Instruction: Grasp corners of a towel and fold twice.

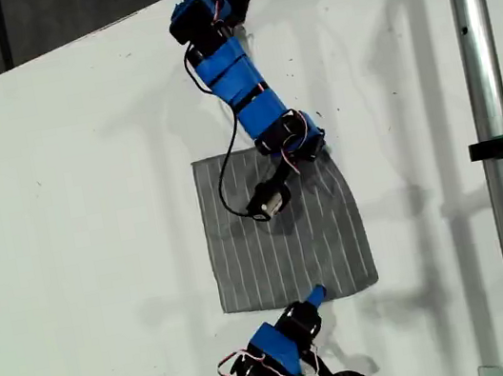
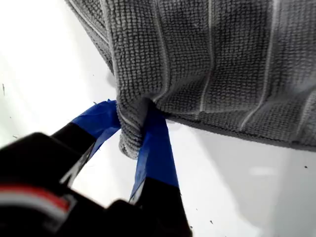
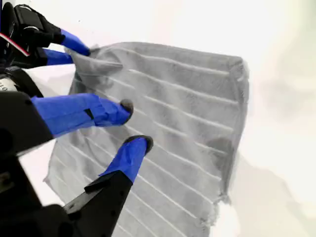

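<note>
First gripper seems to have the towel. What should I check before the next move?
1. My first gripper shut on the towel: ok.
2. That pinch is at a true corner: cannot tell; the views disagree.
3. My second gripper holding a corner: not ok; its jaws stand open over the cloth.
4. Second gripper's fingertips touching the fabric: cannot tell.
5. Black cable clear of the towel: not ok; it loops over the cloth in the exterior view.

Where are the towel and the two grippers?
towel point(image 1: 291, 249): exterior view, middle of the cloth.
my first gripper point(image 2: 134, 118): first wrist view, between fingertips pinching towel edge.
my second gripper point(image 3: 137, 124): second wrist view, between its open fingertips.
</note>
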Motion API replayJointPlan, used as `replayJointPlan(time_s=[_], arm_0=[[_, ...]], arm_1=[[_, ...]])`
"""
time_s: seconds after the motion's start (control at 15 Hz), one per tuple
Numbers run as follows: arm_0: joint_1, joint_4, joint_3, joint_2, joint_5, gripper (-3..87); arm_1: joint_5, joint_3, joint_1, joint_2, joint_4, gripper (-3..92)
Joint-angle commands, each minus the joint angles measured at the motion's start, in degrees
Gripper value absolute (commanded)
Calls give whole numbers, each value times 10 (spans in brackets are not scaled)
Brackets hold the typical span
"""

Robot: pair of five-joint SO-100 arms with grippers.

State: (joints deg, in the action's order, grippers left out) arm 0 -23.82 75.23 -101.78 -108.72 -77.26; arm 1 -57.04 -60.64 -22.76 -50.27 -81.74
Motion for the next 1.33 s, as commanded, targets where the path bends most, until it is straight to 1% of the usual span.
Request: replayJointPlan(time_s=[0.0,0.13,0.27,0.4,0.47,0.73,1.0,1.07,1.27], arm_0=[[39,26,21,10,64,232],[47,18,-18,32,96,307],[28,15,-16,94,87,369],[-4,-21,-12,163,59,363],[-21,-26,-1,201,35,361],[-79,-22,93,330,-40,352],[-97,-26,166,388,-69,344],[-98,-37,169,401,-76,322],[-91,-75,142,446,-104,189]], arm_1=[[1,9,6,-15,-13,-2],[-1,9,4,-15,-15,-2],[-3,9,2,-15,-15,-2],[-7,9,-1,-16,-14,-2],[-10,8,-1,-16,-13,-2],[-10,7,-1,-16,-15,-2],[-10,8,-1,-16,-14,-2],[-11,8,-2,-16,-12,-2],[-14,8,-4,-16,-12,-2]])
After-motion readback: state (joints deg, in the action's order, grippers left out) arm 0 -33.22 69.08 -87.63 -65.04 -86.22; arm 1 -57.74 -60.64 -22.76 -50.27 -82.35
